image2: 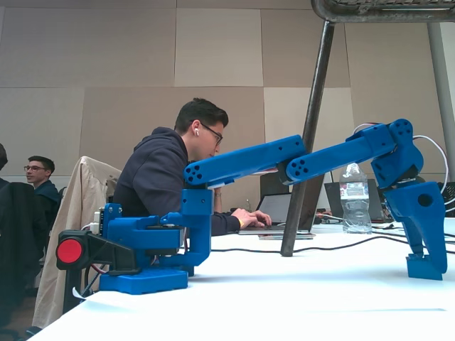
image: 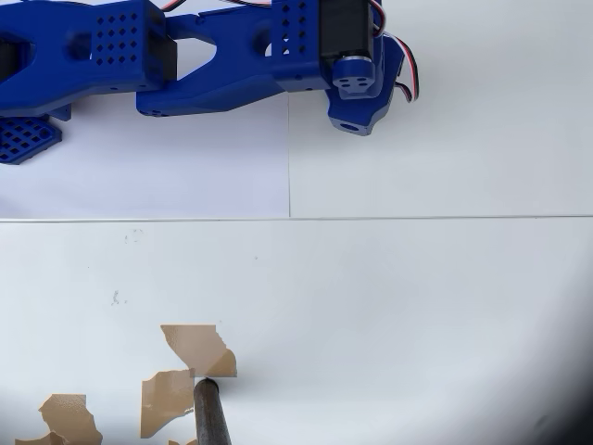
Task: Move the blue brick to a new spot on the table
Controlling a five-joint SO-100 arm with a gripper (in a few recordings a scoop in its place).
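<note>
My blue gripper (image2: 425, 261) points straight down at the right end of the white table (image2: 284, 298), its tips at the surface. A small blue block at the tips, resting on the table, looks like the blue brick (image2: 424, 270). The side-on angle does not show whether the jaws press on it. In the overhead view the gripper (image: 356, 113) is at the top, right of centre, and it hides the brick beneath it. The table (image: 417, 306) spreads out below it.
The arm's base (image2: 142, 263) stands at the left. A dark metal pole (image2: 306, 156) slants down onto the table, with its foot (image: 211, 413) by brown chipped patches (image: 196, 345). A cable (image2: 341, 247), a water bottle (image2: 354, 199) and a person at a laptop lie behind.
</note>
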